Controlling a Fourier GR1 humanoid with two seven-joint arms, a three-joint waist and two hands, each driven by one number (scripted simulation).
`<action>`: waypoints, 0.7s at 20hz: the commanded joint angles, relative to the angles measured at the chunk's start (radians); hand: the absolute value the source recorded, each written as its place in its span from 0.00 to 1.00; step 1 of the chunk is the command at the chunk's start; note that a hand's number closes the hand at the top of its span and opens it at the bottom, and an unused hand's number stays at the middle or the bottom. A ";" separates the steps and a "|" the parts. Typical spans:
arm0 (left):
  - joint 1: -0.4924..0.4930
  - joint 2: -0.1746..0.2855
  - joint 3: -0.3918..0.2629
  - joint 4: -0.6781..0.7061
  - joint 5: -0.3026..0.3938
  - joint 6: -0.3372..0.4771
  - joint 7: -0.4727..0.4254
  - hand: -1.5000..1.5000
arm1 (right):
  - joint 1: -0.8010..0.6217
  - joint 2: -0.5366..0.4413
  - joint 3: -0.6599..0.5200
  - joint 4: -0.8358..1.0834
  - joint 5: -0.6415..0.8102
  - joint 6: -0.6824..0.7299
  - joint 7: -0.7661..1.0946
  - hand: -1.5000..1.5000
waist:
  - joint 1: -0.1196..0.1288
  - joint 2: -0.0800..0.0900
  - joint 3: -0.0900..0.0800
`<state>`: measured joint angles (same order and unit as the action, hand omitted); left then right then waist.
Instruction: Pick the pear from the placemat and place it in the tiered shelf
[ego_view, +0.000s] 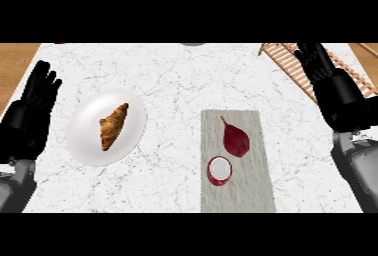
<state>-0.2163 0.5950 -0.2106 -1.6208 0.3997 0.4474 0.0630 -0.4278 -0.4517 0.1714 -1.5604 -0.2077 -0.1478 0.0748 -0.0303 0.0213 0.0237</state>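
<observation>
Tiered shelf (286, 64) partly behind right hand (336, 87)

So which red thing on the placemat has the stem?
The teardrop-shaped pear, farther from the robot; the nearer round one has a white middle, no stem.

Dark red pear (236, 140), grey placemat (247, 192), white plate (85, 145), golden-brown croissant (114, 126), white counter (184, 80) w/ grey veins, red/wht bowl (220, 170)

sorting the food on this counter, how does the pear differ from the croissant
The pear is dark red, while the croissant is golden brown. The pear lies on the grey placemat, and the croissant lies on a white plate. The pear is teardrop-shaped with a thin stem pointing away from the robot, while the croissant is a tapered crescent. Both lie flat, with their long axes running roughly away from the robot.
</observation>
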 joint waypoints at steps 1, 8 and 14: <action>-0.019 0.014 0.008 0.030 0.005 -0.054 0.054 0.50 | -0.002 0.087 -0.004 0.108 0.012 -0.025 -0.049 1.00 | 0.036 -0.018 -0.023; 0.155 0.007 -0.049 0.137 0.010 -0.104 0.026 0.50 | 0.013 0.107 0.057 0.342 0.279 -0.375 0.166 1.00 | 0.043 -0.001 -0.040; 0.161 -0.005 0.001 0.238 0.042 -0.190 -0.029 0.50 | -0.010 0.443 0.309 0.377 0.450 -0.657 0.258 0.00 | 0.041 -0.019 -0.025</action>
<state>-0.0458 0.6051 -0.2354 -1.4564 0.4272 0.2964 0.0548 -0.4324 -0.1373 0.3590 -1.2162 0.1557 -0.6691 0.2556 0.0232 0.0072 -0.0042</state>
